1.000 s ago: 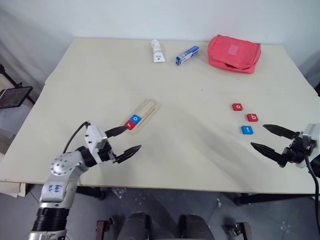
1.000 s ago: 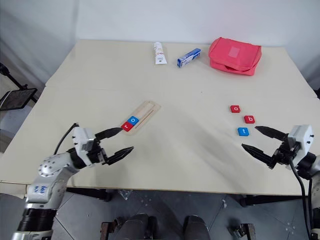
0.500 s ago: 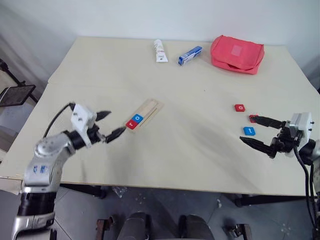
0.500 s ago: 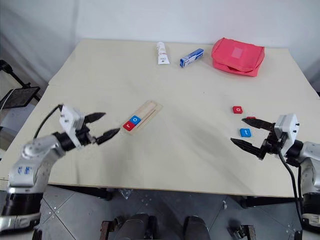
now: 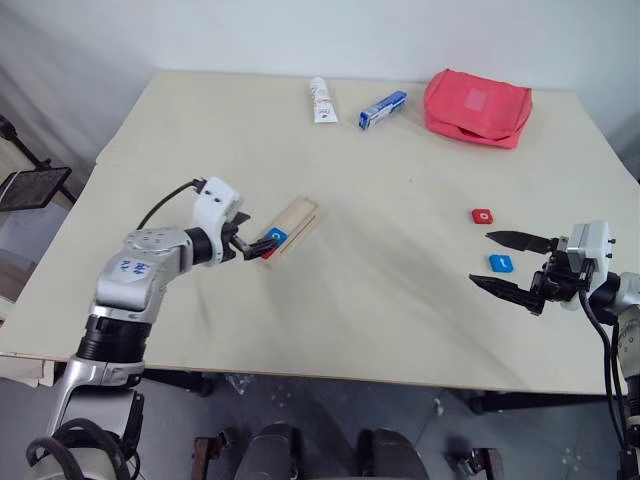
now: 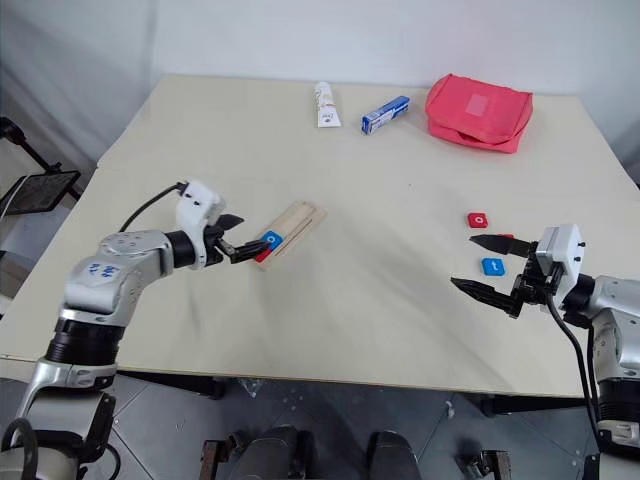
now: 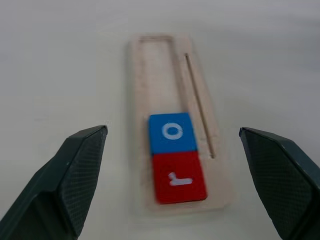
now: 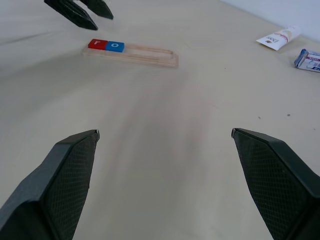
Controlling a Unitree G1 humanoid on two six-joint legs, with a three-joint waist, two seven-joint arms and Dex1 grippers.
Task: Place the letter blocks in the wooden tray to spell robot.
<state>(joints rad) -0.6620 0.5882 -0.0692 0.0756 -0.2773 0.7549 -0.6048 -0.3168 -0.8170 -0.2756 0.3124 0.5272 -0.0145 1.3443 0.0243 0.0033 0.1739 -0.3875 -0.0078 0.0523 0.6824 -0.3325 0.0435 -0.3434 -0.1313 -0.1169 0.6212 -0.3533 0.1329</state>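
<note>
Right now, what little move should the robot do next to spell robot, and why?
Probably the left gripper should ease toward the wooden tray and close there. The wooden tray holds only the red r and blue o, so the word isn't done yet. The left fingers are open and empty, and the tray lies just ahead of them.

Bare table (image 5: pixel 380 270) between wooden tray (image 5: pixel 300 215) and blocks (image 5: pixel 483 216)
</note>
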